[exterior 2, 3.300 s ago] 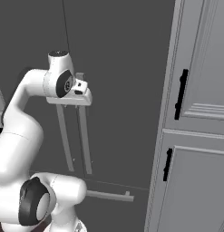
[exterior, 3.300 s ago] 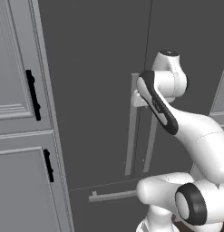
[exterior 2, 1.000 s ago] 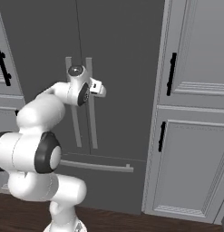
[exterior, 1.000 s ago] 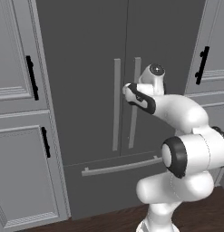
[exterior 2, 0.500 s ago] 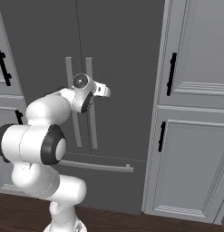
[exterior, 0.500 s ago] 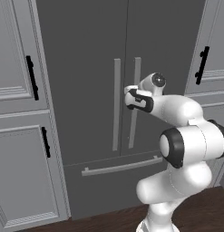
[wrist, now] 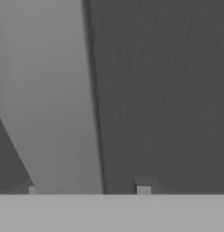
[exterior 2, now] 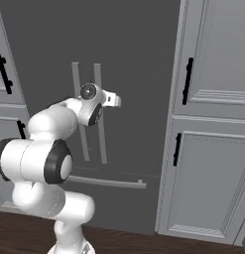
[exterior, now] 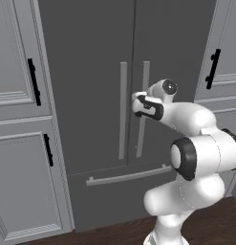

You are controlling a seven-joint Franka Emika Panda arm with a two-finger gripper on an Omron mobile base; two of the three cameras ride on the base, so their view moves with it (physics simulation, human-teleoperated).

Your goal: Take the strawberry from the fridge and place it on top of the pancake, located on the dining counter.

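1. The fridge (exterior: pixel 105 95) is standing between light-grey panelled cabinets (exterior: pixel 19 143); the right door has only just started to open and the left is shut, so the strawberry, judged to be inside, is hidden. The pancake and the dining worktop are outside these views.
2. The arm is reaching forward at mid height because the right door's bar handle (exterior: pixel 143 110) is the part to pull first. The left door's bar handle (exterior: pixel 123 110) is hanging just beside it, across the door seam.
3. The claw (exterior: pixel 137 101) is sitting at the right door's handle in the left base view; in the right base view the claw (exterior 2: pixel 114 100) is pointing toward the same door.
4. In the hand view, the pale handle bar (wrist: pixel 54 99) is running up between the two fingertips (wrist: pixel 143 189), one on each side, against the dark door face (wrist: pixel 163 90).
5. The claw is spread wider than the bar, straddling it. Contact with the bar cannot be confirmed; nothing is pinched yet.
6. Judgement: the current step is pulling the door open.
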